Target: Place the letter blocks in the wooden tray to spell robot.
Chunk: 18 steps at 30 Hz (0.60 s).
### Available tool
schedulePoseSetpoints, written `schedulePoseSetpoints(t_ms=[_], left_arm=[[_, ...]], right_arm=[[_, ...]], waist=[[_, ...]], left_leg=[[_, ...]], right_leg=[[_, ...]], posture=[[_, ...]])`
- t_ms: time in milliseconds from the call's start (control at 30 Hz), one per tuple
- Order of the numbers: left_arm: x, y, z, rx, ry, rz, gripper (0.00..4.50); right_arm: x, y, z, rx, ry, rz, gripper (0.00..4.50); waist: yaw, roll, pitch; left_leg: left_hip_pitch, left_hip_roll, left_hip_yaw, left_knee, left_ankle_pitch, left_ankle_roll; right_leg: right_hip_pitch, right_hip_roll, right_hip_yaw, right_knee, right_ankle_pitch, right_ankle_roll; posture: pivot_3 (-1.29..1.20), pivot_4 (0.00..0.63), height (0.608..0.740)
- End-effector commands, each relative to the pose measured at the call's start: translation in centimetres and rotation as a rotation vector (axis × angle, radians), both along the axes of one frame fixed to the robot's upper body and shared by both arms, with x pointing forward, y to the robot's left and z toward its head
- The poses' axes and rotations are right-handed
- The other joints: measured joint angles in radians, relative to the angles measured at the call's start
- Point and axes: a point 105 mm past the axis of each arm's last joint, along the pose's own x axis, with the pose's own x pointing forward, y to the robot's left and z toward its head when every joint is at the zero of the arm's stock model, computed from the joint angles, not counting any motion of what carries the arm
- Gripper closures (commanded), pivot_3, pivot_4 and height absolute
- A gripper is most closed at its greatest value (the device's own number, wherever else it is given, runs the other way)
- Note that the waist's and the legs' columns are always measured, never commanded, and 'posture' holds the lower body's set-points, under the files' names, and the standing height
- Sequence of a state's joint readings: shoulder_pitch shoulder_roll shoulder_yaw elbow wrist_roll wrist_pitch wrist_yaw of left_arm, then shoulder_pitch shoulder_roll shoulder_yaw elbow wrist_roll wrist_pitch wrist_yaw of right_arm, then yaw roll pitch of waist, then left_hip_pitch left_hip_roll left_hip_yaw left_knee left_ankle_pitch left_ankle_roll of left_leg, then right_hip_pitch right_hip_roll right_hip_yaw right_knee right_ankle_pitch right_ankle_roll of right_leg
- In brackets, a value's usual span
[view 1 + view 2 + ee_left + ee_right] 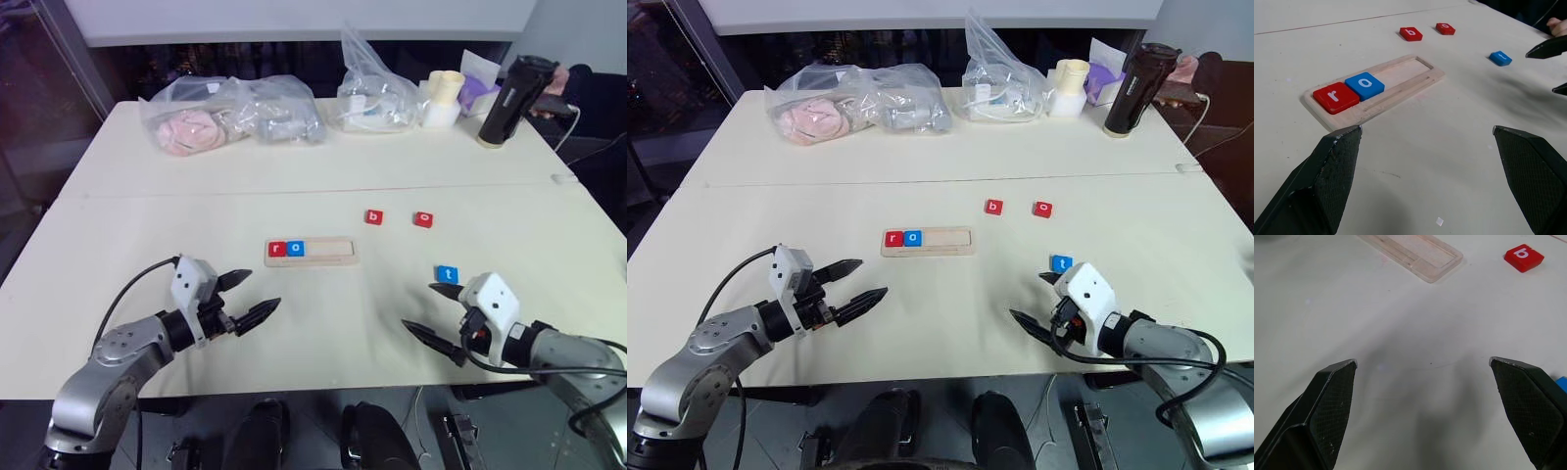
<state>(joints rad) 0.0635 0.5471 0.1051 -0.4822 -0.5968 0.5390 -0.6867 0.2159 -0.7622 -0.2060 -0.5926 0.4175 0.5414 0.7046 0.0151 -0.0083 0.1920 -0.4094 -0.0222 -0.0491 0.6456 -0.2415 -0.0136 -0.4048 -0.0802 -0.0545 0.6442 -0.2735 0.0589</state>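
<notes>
Flat pale wooden tray (312, 252) with rounded corners is lying mid-table on the cream tabletop (196, 211), long side running left to right. Two tiles are sitting in its slot at the left end: a red square block with white "r" (277, 249) outermost, a blue square block with white "o" (296, 249) touching it on the right. The rest of the slot is showing bare wood.

Three tiles are lying loose on the table, right of the tray. A red block with white "b" (374, 217) and a red block with white "o" (422, 219) are resting side by side but apart, farther back than the tray. A blue block with white "t" (447, 274) is lying nearer, well to the right of the tray.

Left gripper (245, 299) is hovering near the table's front edge, left of and nearer than the tray, black fingers spread wide, holding nothing. Right gripper (438, 311) is hanging at the near right, jaws likewise standing wide apart and empty; its far fingertip is lying just beside the blue "t" block, contact not clear.

Along the far edge: clear plastic bags with soft contents (230, 115), a cream cup (443, 96), a tall black bottle (511, 98).
</notes>
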Motion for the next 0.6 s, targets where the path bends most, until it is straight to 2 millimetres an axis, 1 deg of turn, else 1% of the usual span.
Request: schedulePoseSetpoints(t_ms=[33, 100, 600], left_arm=[[0.39, 0.29, 1.26, 0.008, -0.068, 0.019, 0.0], [0.56, 0.19, 1.66, -0.013, -0.073, 0.019, 0.0], [0.89, 0.33, 1.21, 0.011, -0.075, -0.011, 0.0]], right_arm=[[0.17, 0.22, 1.15, -0.002, -0.044, 0.018, 0.03], [0.27, 0.32, 1.15, -0.001, -0.045, 0.021, 0.03], [0.69, 0.55, 1.16, -0.012, -0.056, 0.028, 0.03]], waist=[[0.0, 0.0, 0.0], [0.0, 0.0, 0.0], [0.0, 0.0, 0.0]], left_leg=[[0.0, 0.0, 0.0, 0.0, 0.0, 0.0], [0.0, 0.0, 0.0, 0.0, 0.0, 0.0], [0.0, 0.0, 0.0, 0.001, 0.0, 0.0]], right_leg=[[0.0, 0.0, 0.0, 0.0, 0.0, 0.0], [0.0, 0.0, 0.0, 0.0, 0.0, 0.0], [0.0, 0.0, 0.0, 0.001, 0.0, 0.0]], posture=[[0.0, 0.15, 0.74], [0.0, 0.15, 0.74], [0.0, 0.15, 0.74]])
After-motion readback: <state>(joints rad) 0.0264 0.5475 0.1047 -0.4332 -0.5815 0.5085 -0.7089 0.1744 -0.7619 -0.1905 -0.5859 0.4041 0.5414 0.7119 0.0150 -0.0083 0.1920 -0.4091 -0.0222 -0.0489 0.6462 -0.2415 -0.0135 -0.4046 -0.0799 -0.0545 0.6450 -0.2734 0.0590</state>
